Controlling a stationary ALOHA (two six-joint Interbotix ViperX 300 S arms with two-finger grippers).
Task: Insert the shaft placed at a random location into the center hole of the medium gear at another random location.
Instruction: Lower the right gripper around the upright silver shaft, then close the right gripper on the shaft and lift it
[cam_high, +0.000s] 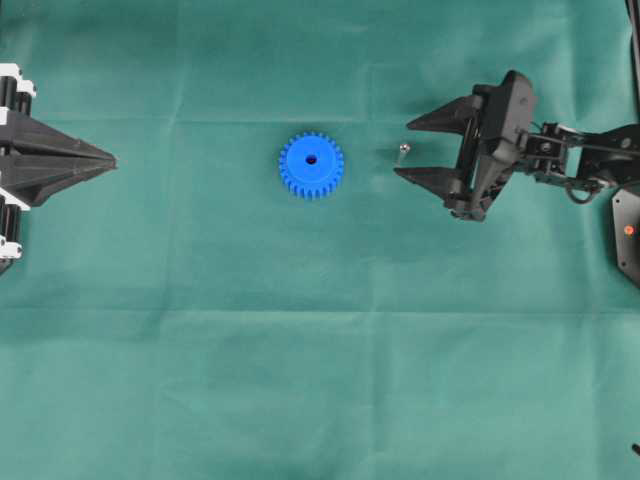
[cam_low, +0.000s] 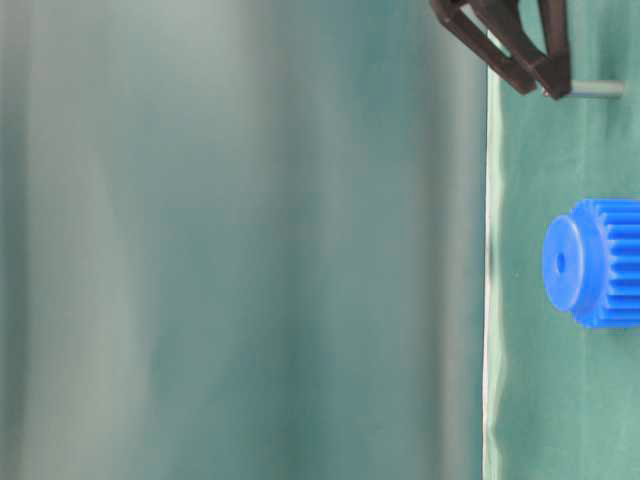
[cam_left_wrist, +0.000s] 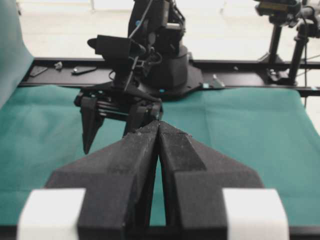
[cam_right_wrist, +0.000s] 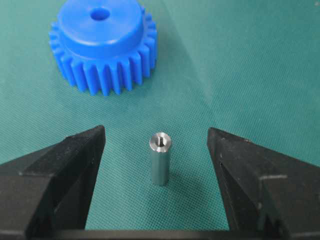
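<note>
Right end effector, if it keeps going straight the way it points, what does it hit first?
Likely the small silver-grey metal shaft, standing upright on the cloth between the open fingers of the right end effector. Beyond it lies the bright blue plastic toothed gear. Depth is unclear.

Green cloth (cam_high: 320, 380) covers whole work surface; faint fold creases cross it, two horizontal, two vertical. Cloth shows weave texture in right wrist view. Beyond far edge of cloth in left wrist view: black rail frame (cam_left_wrist: 250, 65), small dark tools lying on it (cam_left_wrist: 82, 70). Black tripod stand (cam_left_wrist: 272, 45) at upper right of that view. Pale blurred backdrop (cam_low: 240, 240) fills most of table-level view.
</note>
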